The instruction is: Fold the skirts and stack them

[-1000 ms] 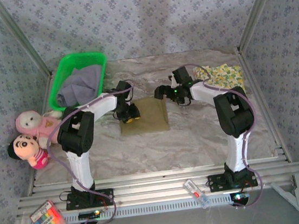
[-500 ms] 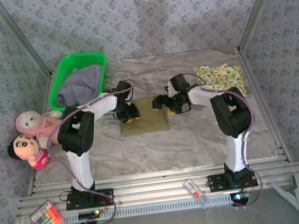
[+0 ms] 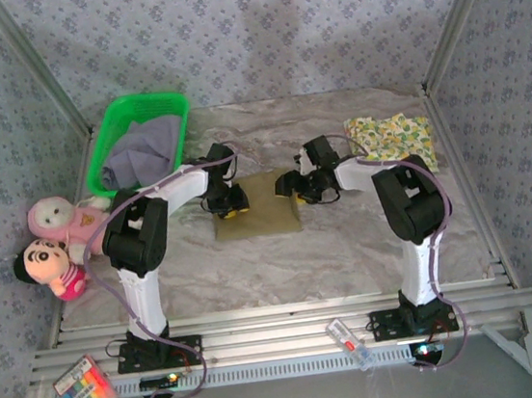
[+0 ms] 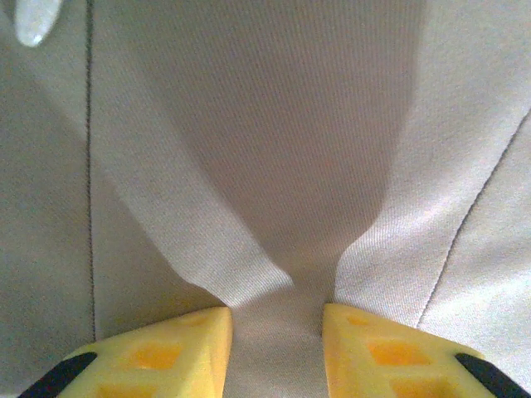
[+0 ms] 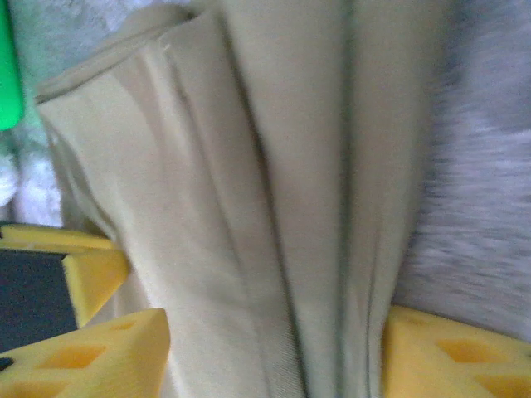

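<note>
The marble-patterned table (image 3: 348, 237) carries everything you are working with. The green basket (image 3: 108, 141) sits beyond and to the left of your left gripper (image 3: 228, 206), with the lavender-grey skirt (image 3: 144, 151) heaped inside it. The olive skirt (image 3: 265, 207) lies flat between your two grippers. The floral skirt (image 3: 391, 135) lies to the right of your right gripper (image 3: 289, 185), apart from it. Two plush dolls (image 3: 53, 240) rest well to the left of the left gripper, off the table's edge. Your left gripper is part open over the olive skirt at its left edge. Your right gripper straddles the folded right edge with its fingers apart. The blurred wrist view does not show whether they are pressing on the cloth.
</note>
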Robot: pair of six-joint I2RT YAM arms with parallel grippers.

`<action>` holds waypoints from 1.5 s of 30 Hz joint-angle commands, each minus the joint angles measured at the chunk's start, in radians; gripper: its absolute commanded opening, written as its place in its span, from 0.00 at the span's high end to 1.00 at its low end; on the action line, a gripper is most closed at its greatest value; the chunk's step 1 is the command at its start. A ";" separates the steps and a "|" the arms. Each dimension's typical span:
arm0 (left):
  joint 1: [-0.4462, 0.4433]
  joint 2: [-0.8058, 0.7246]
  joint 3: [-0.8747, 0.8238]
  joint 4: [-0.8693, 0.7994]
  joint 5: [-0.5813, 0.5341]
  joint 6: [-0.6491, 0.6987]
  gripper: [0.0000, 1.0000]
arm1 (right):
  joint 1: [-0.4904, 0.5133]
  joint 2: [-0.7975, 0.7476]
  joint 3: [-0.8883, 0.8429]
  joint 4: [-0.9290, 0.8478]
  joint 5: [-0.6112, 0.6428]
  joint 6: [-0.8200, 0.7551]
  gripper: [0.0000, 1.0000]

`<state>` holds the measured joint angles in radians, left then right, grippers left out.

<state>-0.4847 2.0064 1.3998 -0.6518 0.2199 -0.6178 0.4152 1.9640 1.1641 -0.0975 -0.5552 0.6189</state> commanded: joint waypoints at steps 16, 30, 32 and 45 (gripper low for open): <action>0.018 0.025 -0.007 -0.059 0.028 0.014 0.62 | 0.015 0.003 -0.050 -0.007 0.066 0.032 1.00; 0.119 -0.173 -0.070 0.089 0.074 -0.078 0.00 | -0.160 -0.026 0.434 -0.850 0.408 -0.643 1.00; 0.127 -0.169 -0.073 0.095 0.079 -0.087 0.00 | -0.190 -0.010 0.518 -0.912 0.436 -0.682 1.00; 0.129 -0.129 -0.062 0.095 0.091 -0.105 0.00 | -0.346 0.070 0.936 -1.131 0.382 -0.792 1.00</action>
<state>-0.3542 1.8561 1.3331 -0.5549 0.2996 -0.7094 0.1024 2.0121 2.0125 -1.1301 -0.1356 -0.1268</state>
